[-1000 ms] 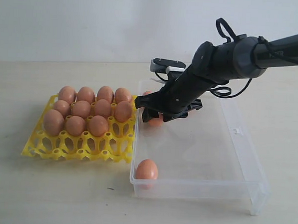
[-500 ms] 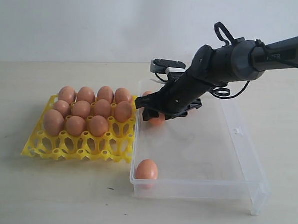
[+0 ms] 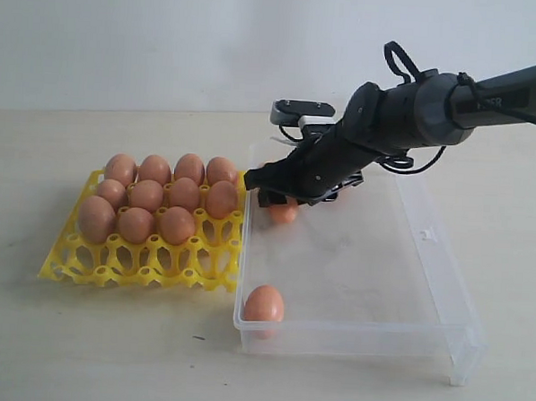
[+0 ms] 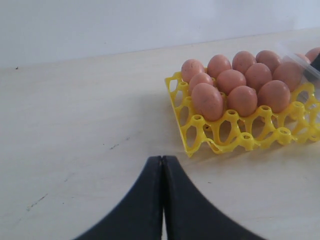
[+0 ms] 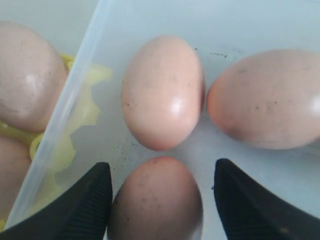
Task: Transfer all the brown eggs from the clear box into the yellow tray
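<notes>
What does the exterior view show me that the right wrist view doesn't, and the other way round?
Only the exterior view: the dark arm, the whole yellow tray holding eleven eggs, and a lone egg at the clear box's near corner. Only the right wrist view: three eggs bunched together close up, one between the open claw's fingers. Both: the box's wall beside the tray's edge, and the claw.

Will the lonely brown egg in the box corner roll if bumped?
Probably: the smooth oval brown egg lies loose on the clear plastic box's flat floor, so it likely wobbles off until the wall stops it. Squeezed hard, its shell may crack.
</notes>
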`<state>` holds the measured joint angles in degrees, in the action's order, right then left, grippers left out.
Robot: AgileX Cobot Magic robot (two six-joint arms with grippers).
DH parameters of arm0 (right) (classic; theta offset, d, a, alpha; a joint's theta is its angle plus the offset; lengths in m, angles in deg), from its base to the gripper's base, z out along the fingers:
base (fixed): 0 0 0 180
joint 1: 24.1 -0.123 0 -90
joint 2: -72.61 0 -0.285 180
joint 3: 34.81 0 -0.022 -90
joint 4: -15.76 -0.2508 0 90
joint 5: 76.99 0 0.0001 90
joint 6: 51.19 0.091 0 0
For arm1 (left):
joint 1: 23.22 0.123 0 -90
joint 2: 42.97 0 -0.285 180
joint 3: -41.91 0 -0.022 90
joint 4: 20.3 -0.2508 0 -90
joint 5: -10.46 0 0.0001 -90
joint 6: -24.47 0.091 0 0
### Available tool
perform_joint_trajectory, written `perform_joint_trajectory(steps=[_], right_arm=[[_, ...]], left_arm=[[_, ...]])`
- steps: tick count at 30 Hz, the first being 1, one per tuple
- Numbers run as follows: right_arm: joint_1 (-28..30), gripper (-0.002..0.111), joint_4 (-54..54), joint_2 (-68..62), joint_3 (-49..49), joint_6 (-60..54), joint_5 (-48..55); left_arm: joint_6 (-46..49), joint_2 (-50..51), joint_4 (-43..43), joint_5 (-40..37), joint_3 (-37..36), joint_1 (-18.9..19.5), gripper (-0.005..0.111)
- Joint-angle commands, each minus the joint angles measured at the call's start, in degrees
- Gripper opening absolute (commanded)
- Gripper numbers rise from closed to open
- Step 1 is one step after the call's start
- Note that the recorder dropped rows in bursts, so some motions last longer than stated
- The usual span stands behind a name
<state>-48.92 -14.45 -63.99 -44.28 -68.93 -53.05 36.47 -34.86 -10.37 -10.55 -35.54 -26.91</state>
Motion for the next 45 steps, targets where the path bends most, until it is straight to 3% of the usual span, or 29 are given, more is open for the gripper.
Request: perform_joint_trajectory(steps=[1,4,8,10,25,27,30,35,37,45], right_arm=[[0.14,0.058,0.47,0.23,-0.16,-0.57,-2.30],[0.14,0.047,0.47,0.13,-0.16,-0.57,-2.13],[0.14,0.012,0.28,0.13,-0.16,-0.57,0.07],[0.14,0.000,0.28,0.13,-0.16,-0.57,1.39],[0.14,0.000,4.08,5.87,0.12,-1.12,2.29],[0.14,0.002,4.73,7.24,0.74,-1.96,3.56],[-0.50,0.015,4.95,10.01,3.09,-2.22,5.87],[-1.19,0.048,4.95,12.01,6.82,-2.22,3.27],[-1.19,0.056,4.95,12.01,7.63,-2.22,1.54],[-1.19,0.059,6.89,12.01,8.07,-2.22,-2.79]], left_arm=[[-0.01,-0.32,-0.12,0.45,0.23,-0.25,0.000],[-0.01,-0.32,-0.12,0.45,0.23,-0.25,0.000],[-0.01,-0.32,-0.12,0.45,0.23,-0.25,0.000],[-0.01,-0.32,-0.12,0.45,0.23,-0.25,0.000],[-0.01,-0.32,-0.12,0.45,0.23,-0.25,0.000],[-0.01,-0.32,-0.12,0.45,0.23,-0.25,0.000],[-0.01,-0.32,-0.12,0.45,0.23,-0.25,0.000],[-0.01,-0.32,-0.12,0.45,0.23,-0.25,0.000],[-0.01,-0.32,-0.12,0.45,0.23,-0.25,0.000],[-0.01,-0.32,-0.12,0.45,0.23,-0.25,0.000]])
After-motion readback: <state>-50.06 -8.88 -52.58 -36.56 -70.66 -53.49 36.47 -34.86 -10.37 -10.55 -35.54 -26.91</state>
